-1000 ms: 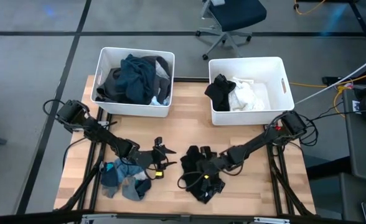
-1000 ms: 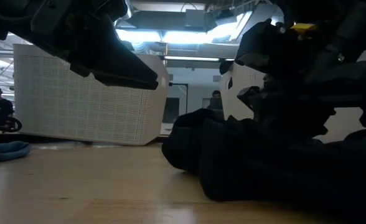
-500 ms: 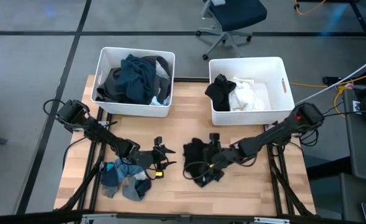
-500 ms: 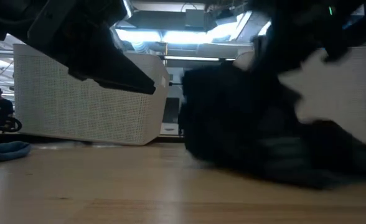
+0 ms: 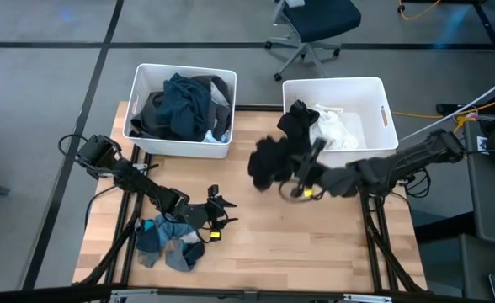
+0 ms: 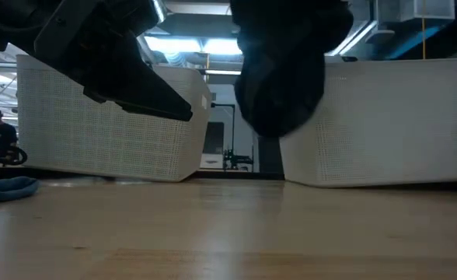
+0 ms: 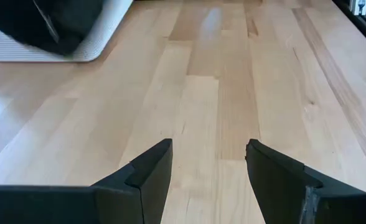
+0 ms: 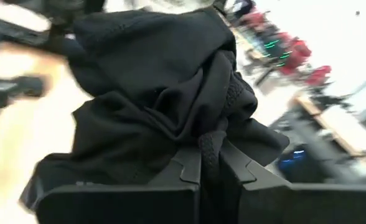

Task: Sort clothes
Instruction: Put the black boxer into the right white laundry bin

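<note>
1. One black garment [image 5: 270,160] hangs bunched in the right gripper [image 8: 209,163], whose fingers are pinched tight on a fold of it; in the low view the cloth [image 6: 281,66] dangles clear of the table [image 5: 256,244], just in front of the right bin [image 5: 380,109].

2. The step in hand looks like the carry to that bin. To do it well, I judge the gripper should rise enough for the trailing hem to pass over the near wall, move beyond the rim, and only then let go, so that no cloth drapes outside.

3. Beyond the gripper, inside the right bin, lie a black piece [image 5: 296,122] and white cloth [image 5: 336,130]; they leave room, so nothing there blocks the drop.

4. To the side of the held garment stands the left bin [image 5: 142,80], heaped with dark grey and teal clothes [image 5: 184,105]. Its near corner is close to the hanging cloth, so a swing that way could snag.

5. Farther off, the left gripper [image 7: 209,163] waits low over bare wood with its fingers spread and nothing between them, just beside a small pile of grey-blue socks [image 5: 170,244] not yet sorted.

6. Past the table, an office chair [image 5: 315,25] stands on the floor, well apart from the work.
</note>
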You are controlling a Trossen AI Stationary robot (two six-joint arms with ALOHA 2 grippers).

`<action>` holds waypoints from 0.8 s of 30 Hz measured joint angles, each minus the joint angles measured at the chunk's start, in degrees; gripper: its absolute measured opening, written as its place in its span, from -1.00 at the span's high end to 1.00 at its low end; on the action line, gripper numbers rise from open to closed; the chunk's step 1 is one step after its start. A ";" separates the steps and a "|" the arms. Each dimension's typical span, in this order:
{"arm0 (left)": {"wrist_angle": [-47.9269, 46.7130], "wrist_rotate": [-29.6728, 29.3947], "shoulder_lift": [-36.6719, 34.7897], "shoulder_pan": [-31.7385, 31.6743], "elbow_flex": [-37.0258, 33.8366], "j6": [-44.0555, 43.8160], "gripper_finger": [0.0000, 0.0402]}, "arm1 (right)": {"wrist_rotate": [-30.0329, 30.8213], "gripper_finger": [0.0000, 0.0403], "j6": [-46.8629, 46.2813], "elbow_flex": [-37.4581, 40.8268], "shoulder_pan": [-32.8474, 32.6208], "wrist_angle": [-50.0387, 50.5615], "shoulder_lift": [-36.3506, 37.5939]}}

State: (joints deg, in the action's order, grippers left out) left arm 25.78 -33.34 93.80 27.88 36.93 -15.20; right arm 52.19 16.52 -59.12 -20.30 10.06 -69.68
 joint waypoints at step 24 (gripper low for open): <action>-3.28 0.00 0.00 0.00 0.00 -2.62 0.05 | 10.86 0.90 5.84 -14.02 24.33 29.06 8.58</action>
State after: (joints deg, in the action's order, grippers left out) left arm 22.50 -33.34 93.80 27.88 36.93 -17.82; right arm 63.05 22.35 -73.14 4.03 39.12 -61.10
